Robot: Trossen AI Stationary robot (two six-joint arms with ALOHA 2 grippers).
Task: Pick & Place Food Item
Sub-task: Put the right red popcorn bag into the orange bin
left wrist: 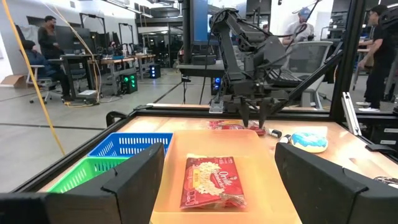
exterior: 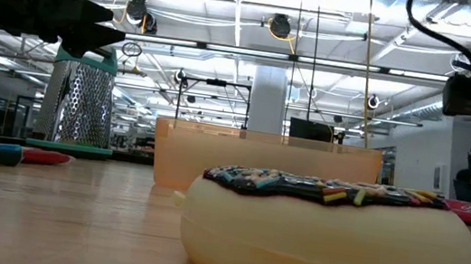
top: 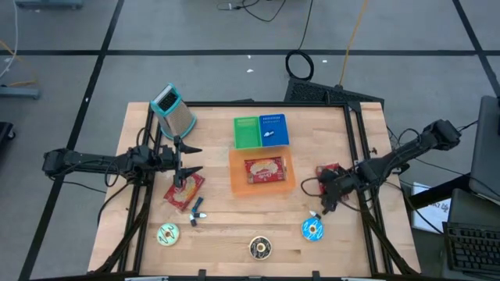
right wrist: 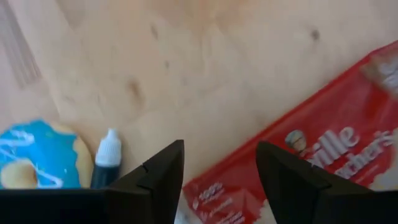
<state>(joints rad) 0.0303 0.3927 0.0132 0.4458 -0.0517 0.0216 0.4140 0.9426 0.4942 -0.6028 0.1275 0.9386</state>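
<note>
A red popcorn bag (right wrist: pixel 323 155) lies flat on the table at the right, beside a small dropper bottle (right wrist: pixel 104 163) and a blue-iced donut (top: pixel 312 229). My right gripper (right wrist: pixel 221 148) hangs open above the bag's corner, slanting down, and touches nothing. A second red popcorn bag (top: pixel 264 169) lies in the orange tray (top: pixel 234 181) at the middle. A third bag (top: pixel 185 190) lies at the left. My left gripper (top: pixel 194 159) waits open and level above that bag, pointing at the tray.
Green (top: pixel 246 132) and blue (top: pixel 274 129) baskets stand behind the tray, and a metal grater (top: pixel 173 109) stands at the far left. A green donut (top: pixel 167 233), a chocolate donut (top: pixel 260 247) and another small bottle (top: pixel 195 209) lie near the front edge.
</note>
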